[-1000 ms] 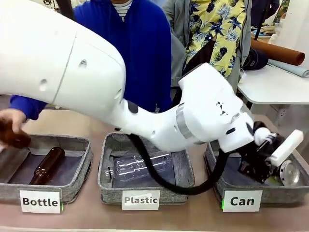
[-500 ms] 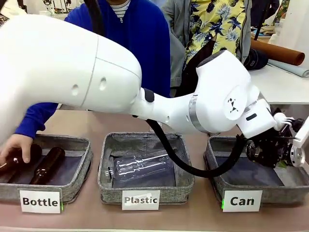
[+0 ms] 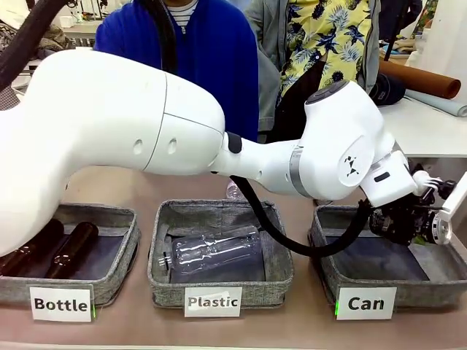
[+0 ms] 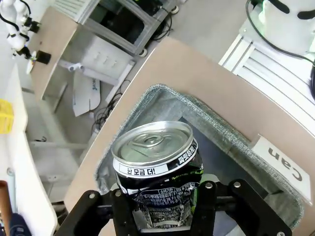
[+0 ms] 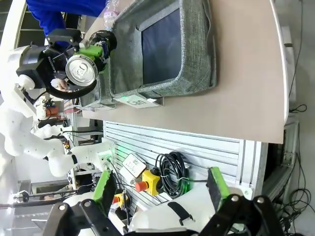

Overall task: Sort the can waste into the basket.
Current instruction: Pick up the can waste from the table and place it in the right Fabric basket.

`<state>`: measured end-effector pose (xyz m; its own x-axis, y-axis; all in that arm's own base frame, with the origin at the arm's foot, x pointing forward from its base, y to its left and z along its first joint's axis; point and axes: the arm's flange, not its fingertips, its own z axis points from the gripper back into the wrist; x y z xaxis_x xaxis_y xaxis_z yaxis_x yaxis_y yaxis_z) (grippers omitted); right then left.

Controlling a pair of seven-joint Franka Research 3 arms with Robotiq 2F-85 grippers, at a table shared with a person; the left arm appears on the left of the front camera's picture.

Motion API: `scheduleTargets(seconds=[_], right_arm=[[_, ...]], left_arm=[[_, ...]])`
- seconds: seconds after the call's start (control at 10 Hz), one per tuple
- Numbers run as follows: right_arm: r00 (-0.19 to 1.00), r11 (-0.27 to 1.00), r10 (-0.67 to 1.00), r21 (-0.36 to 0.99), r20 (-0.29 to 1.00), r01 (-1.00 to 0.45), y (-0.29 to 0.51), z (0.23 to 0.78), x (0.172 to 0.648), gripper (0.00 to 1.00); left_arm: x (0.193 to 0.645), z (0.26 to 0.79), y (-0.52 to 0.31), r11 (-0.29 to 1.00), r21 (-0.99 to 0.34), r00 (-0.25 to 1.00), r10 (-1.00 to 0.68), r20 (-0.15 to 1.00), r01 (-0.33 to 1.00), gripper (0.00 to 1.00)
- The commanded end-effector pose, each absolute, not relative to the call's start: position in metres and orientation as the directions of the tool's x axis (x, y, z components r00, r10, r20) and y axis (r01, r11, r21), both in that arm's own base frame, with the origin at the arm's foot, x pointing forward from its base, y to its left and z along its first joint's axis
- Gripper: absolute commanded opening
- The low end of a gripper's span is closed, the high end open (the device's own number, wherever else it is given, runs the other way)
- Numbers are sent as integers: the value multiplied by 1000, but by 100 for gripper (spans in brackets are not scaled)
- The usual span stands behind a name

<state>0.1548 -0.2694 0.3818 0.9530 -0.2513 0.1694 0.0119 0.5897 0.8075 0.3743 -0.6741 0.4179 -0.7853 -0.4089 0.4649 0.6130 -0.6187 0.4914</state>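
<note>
Since the left jaws clasp the black can [image 4: 155, 162] above the Can basket [image 4: 216, 129], the drop seems in hand: open them next; right jaws gape empty

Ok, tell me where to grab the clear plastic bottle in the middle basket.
Best its mid-body, from straight above, gripping across its width: the clear plastic bottle lies on its side along the grey fabric basket marked Plastic, whose walls likely block a sideways approach.
</note>
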Motion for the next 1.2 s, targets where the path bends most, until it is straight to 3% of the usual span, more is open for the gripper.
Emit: scheduleTargets(seconds=[0.0, 0.1, 0.6, 0.8, 1.1], right_arm=[[951, 590, -270, 807, 151, 39, -268, 388, 155, 100], [951, 590, -270, 807, 151, 39, -268, 388, 155, 100], [951, 590, -270, 807, 151, 39, -268, 388, 155, 100], [955, 588, -251, 809, 156, 22, -265, 383, 164, 100], [949, 538, -299, 838, 96, 85, -230, 393, 214, 100]], left_arm=[[373, 422, -679, -615, 486, -780, -428, 455, 621, 92], [374, 423, -678, -612, 483, -776, -432, 459, 626, 100], [377, 435, -659, -600, 497, -778, -439, 450, 627, 100], [374, 452, -621, -627, 401, -741, -509, 438, 668, 100], [361, 507, -514, -581, 182, -568, -599, 564, 793, 100]])
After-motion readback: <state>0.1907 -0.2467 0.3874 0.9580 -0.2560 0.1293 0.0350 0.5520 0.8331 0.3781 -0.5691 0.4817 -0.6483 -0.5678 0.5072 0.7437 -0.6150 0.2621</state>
